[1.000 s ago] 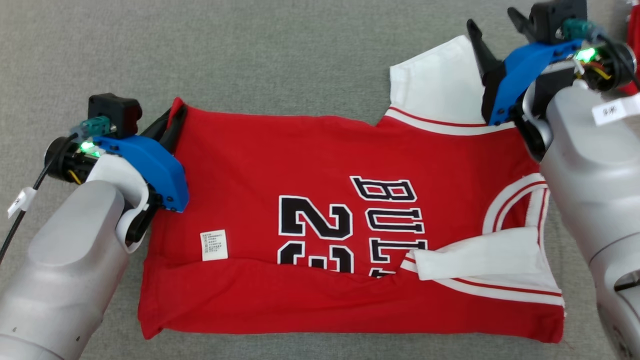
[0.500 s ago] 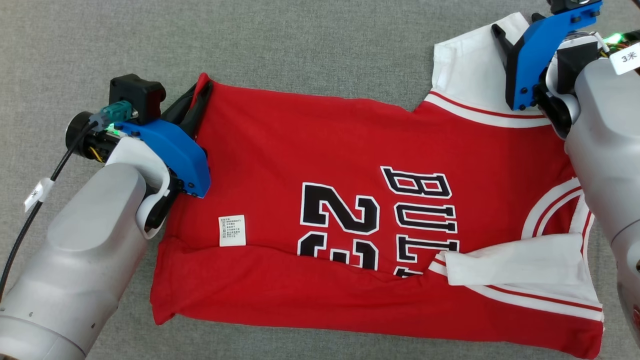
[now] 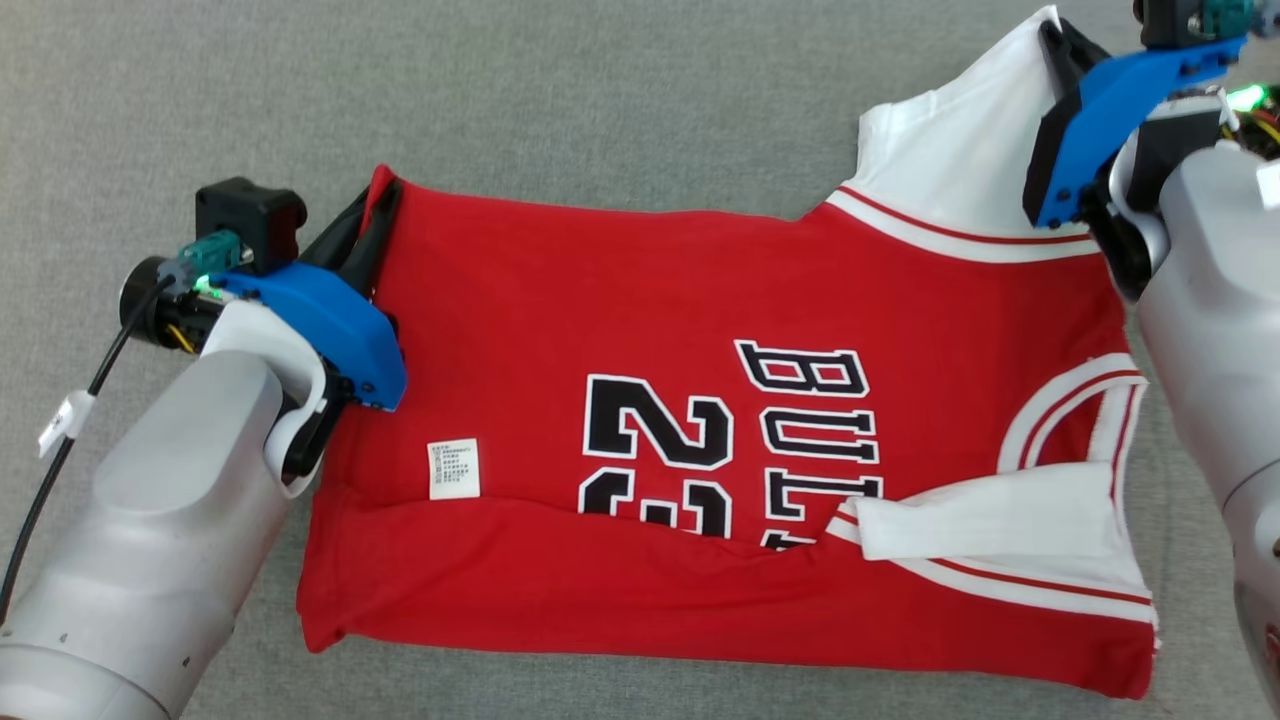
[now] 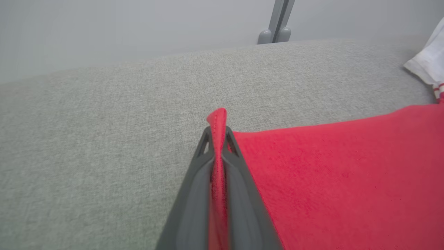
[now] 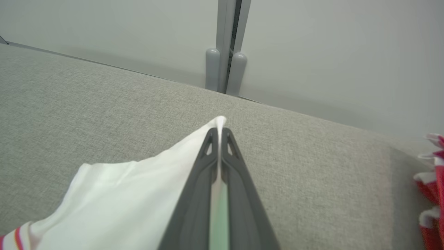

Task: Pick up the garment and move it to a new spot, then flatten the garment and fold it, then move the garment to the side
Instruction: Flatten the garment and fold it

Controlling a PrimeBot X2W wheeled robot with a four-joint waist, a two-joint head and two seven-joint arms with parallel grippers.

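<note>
The garment [image 3: 640, 300] is a red jersey with white sleeves, black "BULLS" lettering and the number 23, spread sideways on the grey fabric surface. Its near long edge is folded up over the print. My left gripper [image 3: 378, 200] is shut on the red far-left hem corner [image 4: 216, 119], which sticks up between the dark fingers. My right gripper [image 3: 1055, 40] is shut on the tip of the white far-right sleeve [image 5: 138, 194], and that sleeve is lifted into a peak. A second white sleeve [image 3: 990, 515] lies flat across the near right part of the jersey.
Grey fabric surface [image 3: 600, 100] stretches beyond the jersey to a pale wall with a grey post [image 5: 227, 45]. Another red and white cloth [image 5: 432, 173] lies at the right edge of the right wrist view. A white care label [image 3: 453, 469] sits on the jersey.
My right gripper has gone from open over the white sleeve to shut on its tip, pulling it up. The head camera has shifted. My left gripper keeps its hold.
</note>
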